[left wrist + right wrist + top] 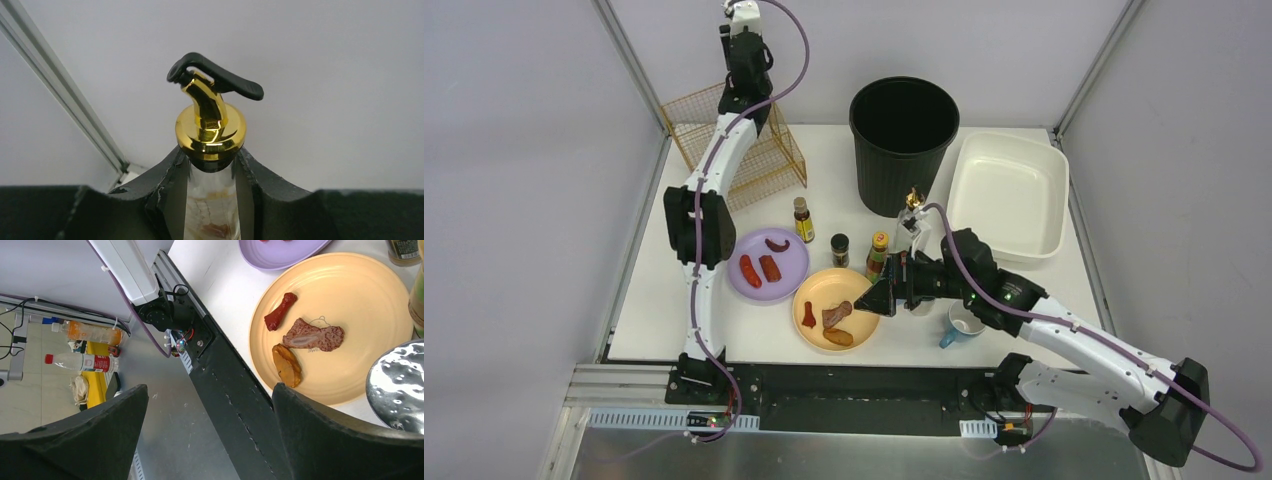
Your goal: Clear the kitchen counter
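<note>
Yellow-labelled bottle [804,222] on the kitchen counter [829,170], print illegible.

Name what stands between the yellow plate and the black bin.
A dark jar and a sauce bottle stand there, side by side, as the top view shows.

White kitchen counter [829,160], black rail along the front. At the tips of the right gripper's [871,300] open jaws: yellow plate [817,285]; past it, purple plate [792,252]. Just beside the jaws, far side: three spice bottles [840,250] in a row. Behind the jaws: blue mug [962,325], gold-spouted bottle [912,205]. Farther off: black bin [894,170], white tub [1009,195], wire basket [779,160].
</note>
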